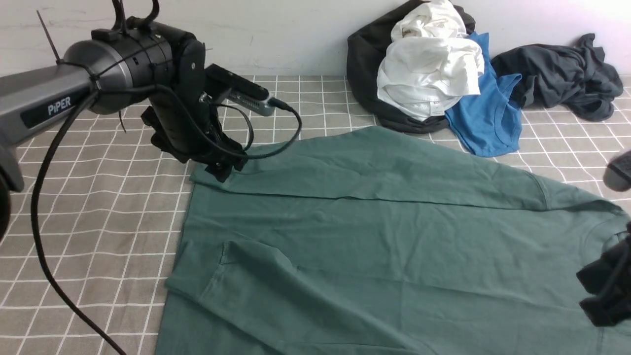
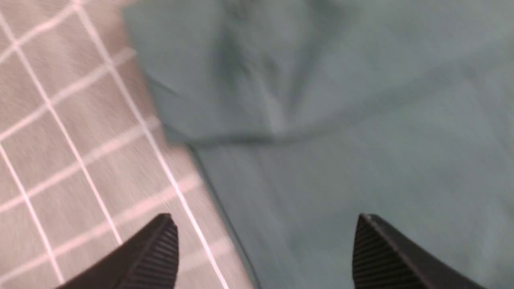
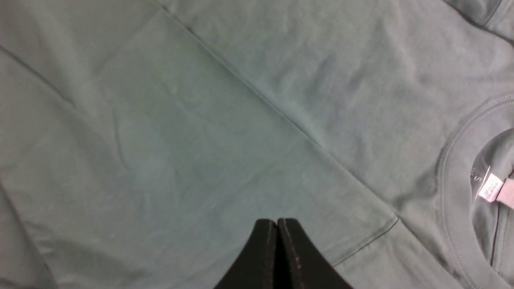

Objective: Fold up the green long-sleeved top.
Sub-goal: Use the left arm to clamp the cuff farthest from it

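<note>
Green top (image 1: 374, 236) spread; left jaws wide, right jaws closed; neck label (image 3: 490, 188) only right-wrist view.

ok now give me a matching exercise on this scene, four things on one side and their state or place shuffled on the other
Things:
1. left gripper
2. right gripper
3. crumpled white garment
4. green long-sleeved top

States or places:
A. spread out on the grey checked cloth
B. jaws shut
C. heaped on a black garment by the wall
D. jaws open

Pairs: 1-D, 2-B, 3-C, 4-A
</note>
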`<action>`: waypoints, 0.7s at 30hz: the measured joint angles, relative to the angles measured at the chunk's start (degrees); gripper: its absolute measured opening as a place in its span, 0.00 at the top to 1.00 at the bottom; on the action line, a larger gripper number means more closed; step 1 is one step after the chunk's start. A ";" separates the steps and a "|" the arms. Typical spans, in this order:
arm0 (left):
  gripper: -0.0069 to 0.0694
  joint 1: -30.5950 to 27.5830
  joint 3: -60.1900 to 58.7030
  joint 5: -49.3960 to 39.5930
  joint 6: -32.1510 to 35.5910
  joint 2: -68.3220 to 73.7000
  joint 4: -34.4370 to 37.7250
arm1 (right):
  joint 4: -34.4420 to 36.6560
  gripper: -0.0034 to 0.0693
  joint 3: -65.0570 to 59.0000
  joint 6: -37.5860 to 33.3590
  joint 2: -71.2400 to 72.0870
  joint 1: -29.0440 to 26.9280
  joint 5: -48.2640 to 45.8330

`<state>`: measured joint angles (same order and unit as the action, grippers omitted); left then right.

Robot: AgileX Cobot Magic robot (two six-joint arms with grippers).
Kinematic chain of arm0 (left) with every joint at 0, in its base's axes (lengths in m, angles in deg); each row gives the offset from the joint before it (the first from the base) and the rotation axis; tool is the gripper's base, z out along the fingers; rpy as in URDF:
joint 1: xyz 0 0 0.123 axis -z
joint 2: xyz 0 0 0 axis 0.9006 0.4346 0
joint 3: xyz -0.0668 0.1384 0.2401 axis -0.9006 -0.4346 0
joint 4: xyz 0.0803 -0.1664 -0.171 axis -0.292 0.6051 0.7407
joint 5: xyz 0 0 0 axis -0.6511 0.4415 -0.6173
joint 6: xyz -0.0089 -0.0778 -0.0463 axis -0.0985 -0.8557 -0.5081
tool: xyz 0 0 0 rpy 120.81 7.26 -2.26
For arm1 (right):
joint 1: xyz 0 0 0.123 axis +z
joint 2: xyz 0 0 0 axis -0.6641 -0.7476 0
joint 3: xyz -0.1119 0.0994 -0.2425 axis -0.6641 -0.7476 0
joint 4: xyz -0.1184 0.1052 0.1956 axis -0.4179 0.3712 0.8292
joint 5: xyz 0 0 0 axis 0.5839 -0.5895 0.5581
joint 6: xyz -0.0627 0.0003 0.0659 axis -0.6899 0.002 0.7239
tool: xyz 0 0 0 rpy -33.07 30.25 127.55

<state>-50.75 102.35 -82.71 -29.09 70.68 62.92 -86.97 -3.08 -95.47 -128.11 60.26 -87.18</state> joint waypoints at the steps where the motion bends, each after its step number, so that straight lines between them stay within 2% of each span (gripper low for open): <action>1: 0.20 -1.09 1.82 0.00 -0.15 1.71 1.13 | -0.33 0.97 1.01 0.07 -1.49 0.00 0.00; 7: 0.20 -5.78 9.56 0.05 -0.20 9.85 6.11 | -0.44 0.97 4.78 0.12 -7.18 0.00 -0.51; 12: 0.23 -6.85 11.30 0.28 -0.19 12.61 8.19 | -0.44 0.97 4.91 0.12 -8.49 0.00 -0.51; 13: 0.28 -6.85 11.41 0.40 -0.19 13.36 8.95 | -0.44 0.97 4.91 0.12 -8.73 0.00 -0.51; 14: 0.28 -6.91 11.41 0.40 -0.19 13.53 9.08 | -0.44 0.97 4.91 0.12 -8.73 0.00 -0.42; 18: 0.47 -6.87 11.62 0.65 -0.14 14.33 11.50 | -0.44 0.97 4.91 0.12 -8.80 0.00 -0.37; 19: 0.54 -6.87 11.64 0.65 -0.14 14.38 11.97 | -0.44 0.97 4.91 0.12 -8.80 0.00 -0.37; 21: 0.62 -6.87 11.64 0.65 -0.14 14.38 12.34 | -0.44 0.97 4.91 0.12 -8.80 0.00 -0.37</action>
<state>-57.62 113.99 -82.06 -29.24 85.06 75.27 -87.41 1.83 -95.35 -136.91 60.26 -87.55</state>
